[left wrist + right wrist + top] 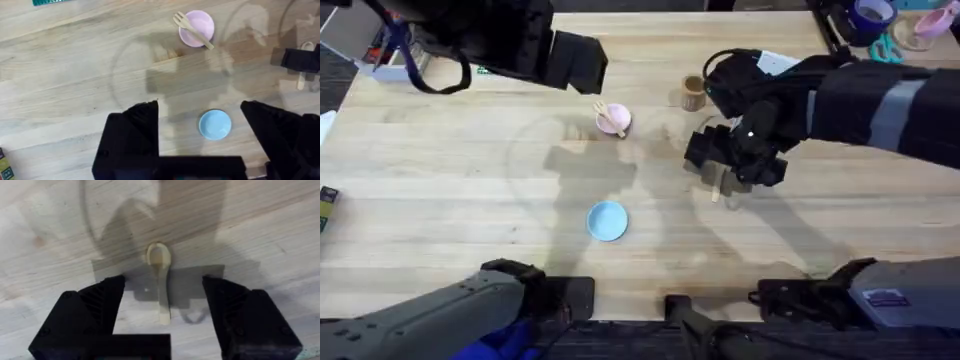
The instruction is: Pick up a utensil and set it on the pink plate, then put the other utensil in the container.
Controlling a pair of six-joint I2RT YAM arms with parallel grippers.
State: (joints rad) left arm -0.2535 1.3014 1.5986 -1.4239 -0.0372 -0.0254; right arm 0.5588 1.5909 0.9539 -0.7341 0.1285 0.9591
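At the left the left arm's pincer hangs high over the pale wooden worktop with its black fingers spread wide and nothing between them, the small round light blue plate below it on the near middle of the boards. Farther back, near the centre, the small light wooden fork lies slanted across the small round pale pink plate, tines poking over the plate's far-left rim, so the first half of the job looks done. Right of that, toward the far side, stands the small tan-brown wooden cylindrical cup, upright and open. Nearer and right again, the right arm's pincer is poised low over the small light wooden spoon, which lies flat on the bare boards; the fingers stand apart on either side of the straight handle, not touching it. The spoon should be very light, stiff and thin, apt to skid or flip if pinched near the oval bowl; mid-handle, squeezed across its narrow width, seems the safest hold. Being flat on the boards, it leaves little for the fingertips to get under. Open boards lie all round the spoon, and the way to the cup looks unobstructed, though the cup's mouth is narrow, so the spoon probably wants tilting upright first.
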